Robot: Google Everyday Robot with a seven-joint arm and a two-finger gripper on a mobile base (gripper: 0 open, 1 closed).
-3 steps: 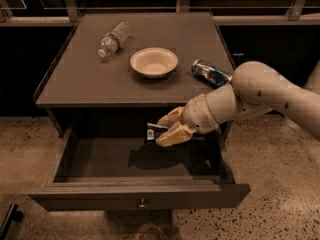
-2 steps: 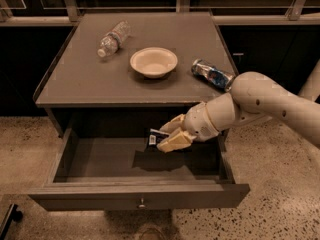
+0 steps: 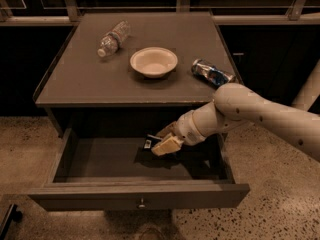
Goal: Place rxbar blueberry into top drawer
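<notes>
The top drawer (image 3: 137,196) is pulled open below the table top, its knob at the front centre. My gripper (image 3: 162,141) reaches down into the drawer from the right, over the middle of its floor. It is shut on the rxbar blueberry (image 3: 148,142), a small dark bar with a white patch that sticks out to the left of the tan fingers (image 3: 167,144). The bar is held just above the drawer floor; I cannot tell whether it touches.
On the table top (image 3: 75,86) lie a clear plastic bottle (image 3: 113,38) on its side, a white bowl (image 3: 153,62) and a crushed blue-silver can (image 3: 212,73) near the right edge. My white arm (image 3: 260,114) crosses the table's right front corner. Speckled floor surrounds the table.
My gripper has moved lower and a little left into the open drawer, still holding the bar.
</notes>
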